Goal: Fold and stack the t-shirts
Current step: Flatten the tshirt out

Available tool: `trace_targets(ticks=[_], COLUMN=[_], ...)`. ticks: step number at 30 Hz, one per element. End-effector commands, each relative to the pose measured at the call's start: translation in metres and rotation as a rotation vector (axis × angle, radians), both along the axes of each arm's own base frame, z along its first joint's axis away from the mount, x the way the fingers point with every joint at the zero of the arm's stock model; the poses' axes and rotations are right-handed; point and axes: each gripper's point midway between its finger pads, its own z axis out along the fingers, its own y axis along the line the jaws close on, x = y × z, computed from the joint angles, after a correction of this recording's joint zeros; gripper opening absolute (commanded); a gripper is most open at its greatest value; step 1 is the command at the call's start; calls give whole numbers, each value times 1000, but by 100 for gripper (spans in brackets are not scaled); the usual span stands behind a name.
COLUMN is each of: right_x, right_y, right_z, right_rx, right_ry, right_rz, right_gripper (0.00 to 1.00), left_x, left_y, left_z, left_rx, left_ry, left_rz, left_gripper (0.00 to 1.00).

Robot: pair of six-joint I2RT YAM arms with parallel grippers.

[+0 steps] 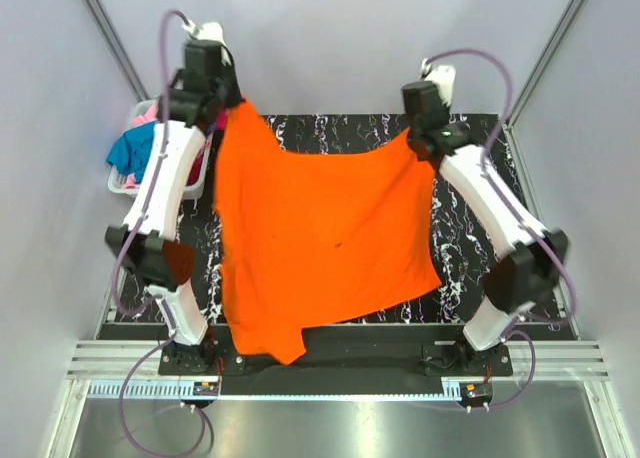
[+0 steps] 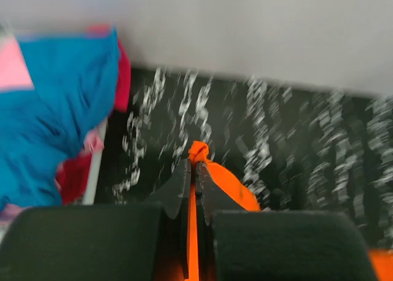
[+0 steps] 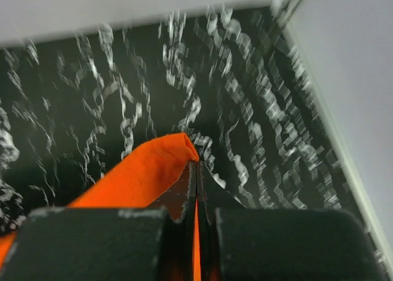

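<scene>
Over at ten o'clock, the basket holds teal-blue and pink t-shirts. Next, the left gripper clenches one corner of the orange t-shirt, spread across the centre; at two o'clock the right gripper pinches another corner.

My left arm and right arm are white with black joints, each trailing a purple cable. By the rail, my bases are black; my fingers are black wedges.

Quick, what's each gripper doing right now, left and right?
Left gripper: closed, pinching the orange t-shirt.
Right gripper: closed, pinching another edge of the same orange t-shirt.
</scene>
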Motion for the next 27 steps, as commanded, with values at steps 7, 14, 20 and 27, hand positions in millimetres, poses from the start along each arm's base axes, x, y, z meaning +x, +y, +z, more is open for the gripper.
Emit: trace_targets(ticks=[7, 14, 20, 27], right_x=[99, 159, 180, 177], right_y=[13, -3, -22, -33], right_z=[-143, -181, -191, -204], right_rx=[198, 195, 195, 208], right_ry=[200, 223, 227, 256], right_rz=[-76, -49, -51, -68], right_gripper=[0, 0, 0, 0], left_x=[102, 153, 162, 157], left_y=[-4, -3, 1, 4], left_z=[-127, -165, -185, -185], left_rx=[15, -36, -95, -91], left_ry=[128, 103, 105, 95], left_rz=[110, 122, 94, 94], left_gripper=[0, 0, 0, 0])
